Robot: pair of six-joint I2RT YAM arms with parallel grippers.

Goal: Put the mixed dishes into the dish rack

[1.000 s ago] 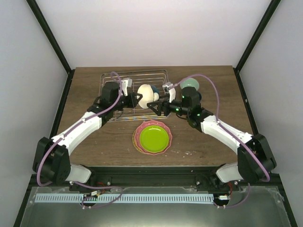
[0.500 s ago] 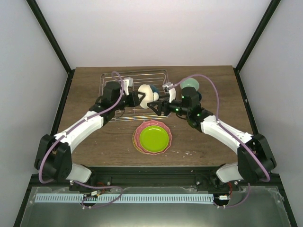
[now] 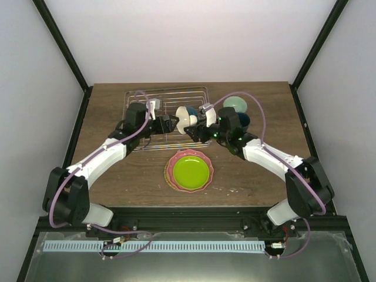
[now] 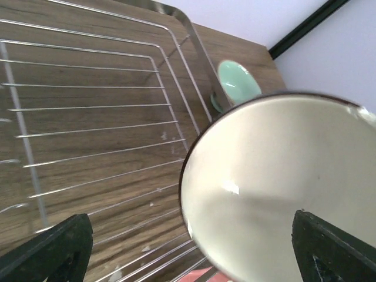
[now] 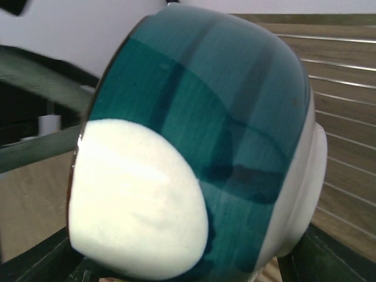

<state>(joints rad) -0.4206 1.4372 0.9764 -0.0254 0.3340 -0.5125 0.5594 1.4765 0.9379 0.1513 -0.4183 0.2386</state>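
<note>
The cream bowl point(image 3: 184, 116), teal outside, is held on edge above the dish rack point(image 3: 144, 103). My left gripper point(image 3: 169, 123) is open to its left. In the left wrist view the bowl's cream inside point(image 4: 276, 188) faces me, its rim between the spread fingers point(image 4: 59, 252). My right gripper point(image 3: 195, 130) comes from the right, jaws wide and closed round the bowl's teal outside point(image 5: 194, 147). The lime-green plate point(image 3: 191, 170) lies on the pink plate point(image 3: 171, 176) in front of the rack. The mint bowl point(image 3: 235, 104) and dark blue mug point(image 3: 242, 122) sit right of the rack.
The rack's wire floor point(image 4: 88, 106) shows bare wood beneath it, and its right rim runs close to the mint bowl point(image 4: 238, 88). Black frame posts stand at the table's back corners.
My left gripper has opened and let go of the bowl's rim. The bowl has turned more edge-on and shifted slightly right. The right arm has drawn in a little.
</note>
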